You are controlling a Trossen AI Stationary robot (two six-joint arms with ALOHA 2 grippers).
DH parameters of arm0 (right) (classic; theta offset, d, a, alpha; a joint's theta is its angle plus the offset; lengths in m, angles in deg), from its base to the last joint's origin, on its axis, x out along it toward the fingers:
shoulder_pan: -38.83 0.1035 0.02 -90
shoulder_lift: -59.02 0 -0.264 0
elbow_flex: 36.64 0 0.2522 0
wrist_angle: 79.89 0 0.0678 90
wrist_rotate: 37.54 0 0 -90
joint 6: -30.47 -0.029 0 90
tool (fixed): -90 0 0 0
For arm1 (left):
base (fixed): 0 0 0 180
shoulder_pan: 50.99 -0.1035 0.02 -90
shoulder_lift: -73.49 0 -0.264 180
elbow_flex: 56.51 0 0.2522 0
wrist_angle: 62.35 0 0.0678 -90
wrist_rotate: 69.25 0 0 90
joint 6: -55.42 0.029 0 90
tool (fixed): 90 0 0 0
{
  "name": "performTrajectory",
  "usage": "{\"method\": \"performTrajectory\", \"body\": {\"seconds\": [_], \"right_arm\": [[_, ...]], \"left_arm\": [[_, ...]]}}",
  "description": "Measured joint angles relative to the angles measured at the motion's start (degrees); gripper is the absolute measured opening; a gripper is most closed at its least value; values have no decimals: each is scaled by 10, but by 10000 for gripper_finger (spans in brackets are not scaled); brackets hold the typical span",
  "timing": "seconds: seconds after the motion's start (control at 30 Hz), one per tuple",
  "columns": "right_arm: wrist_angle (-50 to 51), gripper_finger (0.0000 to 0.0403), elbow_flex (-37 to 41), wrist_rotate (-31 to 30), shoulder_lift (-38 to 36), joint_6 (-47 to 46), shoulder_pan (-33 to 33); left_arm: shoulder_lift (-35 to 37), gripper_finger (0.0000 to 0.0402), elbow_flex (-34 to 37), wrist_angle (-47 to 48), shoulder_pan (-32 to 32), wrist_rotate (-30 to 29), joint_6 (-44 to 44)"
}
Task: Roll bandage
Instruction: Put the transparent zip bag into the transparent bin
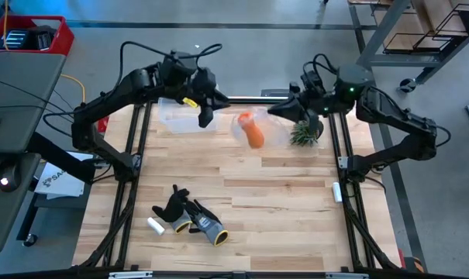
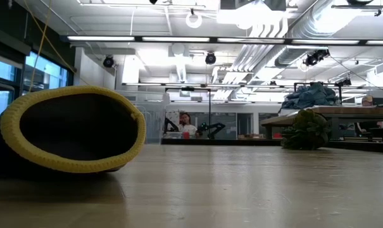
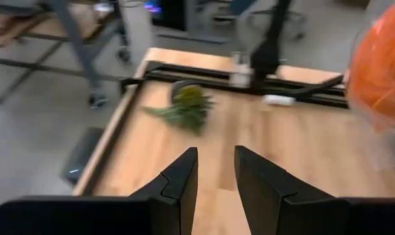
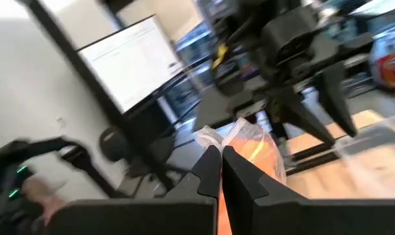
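Looking down, the orange bandage (image 1: pixel 253 132) sits in a clear bag (image 1: pixel 270 133) at the table's (image 1: pixel 281 201) far middle, pinched by the closed right gripper (image 1: pixel 273 113), while the left wrist view shows the left gripper (image 3: pixel 215 171) parted, empty.

You have one orange bandage (image 1: pixel 253 132), one green plant (image 1: pixel 304 134) and two white cylinders (image 1: pixel 155 225). You have two gloves (image 1: pixel 192 215) and two arms.
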Motion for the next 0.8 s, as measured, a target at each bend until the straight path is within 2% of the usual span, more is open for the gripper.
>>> {"method": "performTrajectory", "body": {"seconds": [0.13,0.2,0.33,0.5,0.57,0.63,0.73,0.8], "right_arm": [[4,0,0,42,-5,0,2],[10,0,0,45,-11,4,2],[27,0,0,45,-19,26,2],[35,0,0,40,-22,29,1],[39,0,0,39,-19,30,1],[37,0,0,36,-13,31,1],[31,0,0,36,-5,26,1],[29,0,0,35,1,25,1]], "left_arm": [[6,98,2,-2,8,42,-13],[21,98,33,-27,18,56,-24],[86,98,177,-147,47,64,-76],[183,98,383,-369,87,61,-197],[208,98,434,-455,106,33,-213],[220,98,466,-512,127,-26,-188],[218,99,474,-546,159,-115,-57],[209,103,474,-575,178,-149,20]]}}
